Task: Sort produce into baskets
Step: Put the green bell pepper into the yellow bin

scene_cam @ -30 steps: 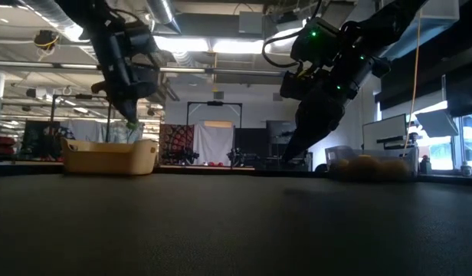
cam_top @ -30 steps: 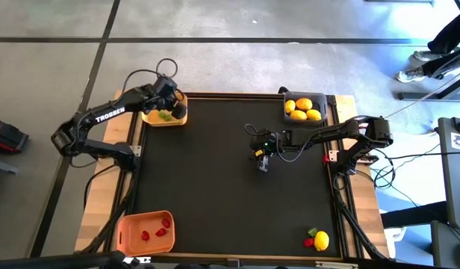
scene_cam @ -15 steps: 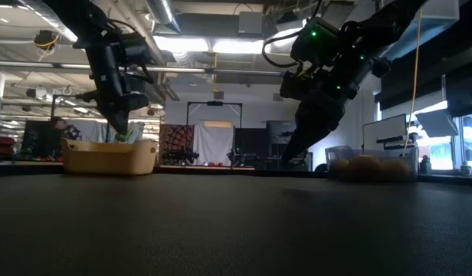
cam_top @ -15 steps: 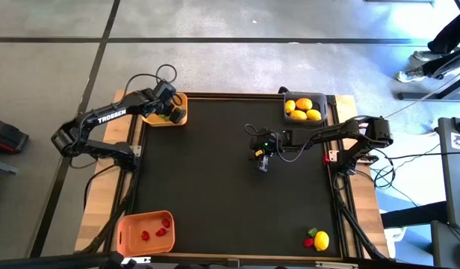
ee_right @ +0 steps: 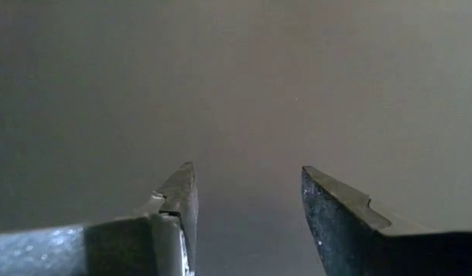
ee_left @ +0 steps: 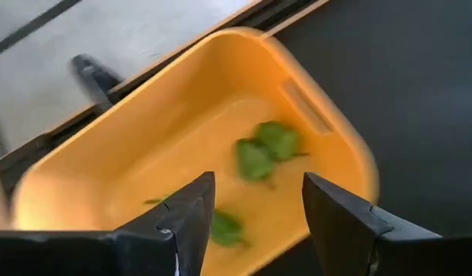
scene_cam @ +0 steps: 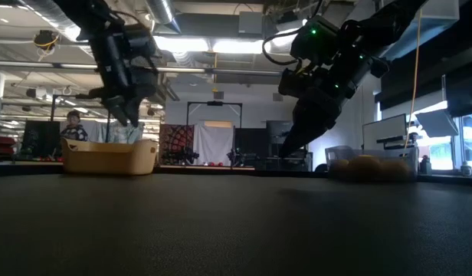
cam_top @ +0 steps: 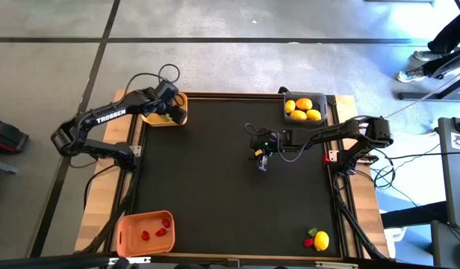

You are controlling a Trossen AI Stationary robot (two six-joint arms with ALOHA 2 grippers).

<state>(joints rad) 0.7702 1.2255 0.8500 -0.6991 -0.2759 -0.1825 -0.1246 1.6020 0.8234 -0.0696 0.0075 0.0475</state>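
Observation:
The yellow basket (cam_top: pixel 150 120) stands at the table's far left corner with three small green pieces (ee_left: pixel 255 159) lying in it. My left gripper (cam_top: pixel 169 112) hovers just above it, open and empty, as the left wrist view (ee_left: pixel 259 184) and the low view (scene_cam: pixel 132 115) show. My right gripper (cam_top: pixel 263 163) hangs open and empty above the bare middle of the black mat, as its wrist view (ee_right: pixel 247 180) shows. A yellow lemon (cam_top: pixel 321 240), a red piece (cam_top: pixel 308 242) and a green piece (cam_top: pixel 312 232) lie on the mat at the near right corner.
The dark grey basket (cam_top: pixel 287 97) with several lemons (cam_top: pixel 302 108) stands at the far right. The orange basket (cam_top: pixel 122 235) with red pieces (cam_top: pixel 157 230) stands at the near left corner. A person shows in the room behind the table (scene_cam: pixel 71 126).
My left gripper has gone down toward the yellow basket with a green piece at its fingertips, then up a little without it. The green piece now lies in the basket.

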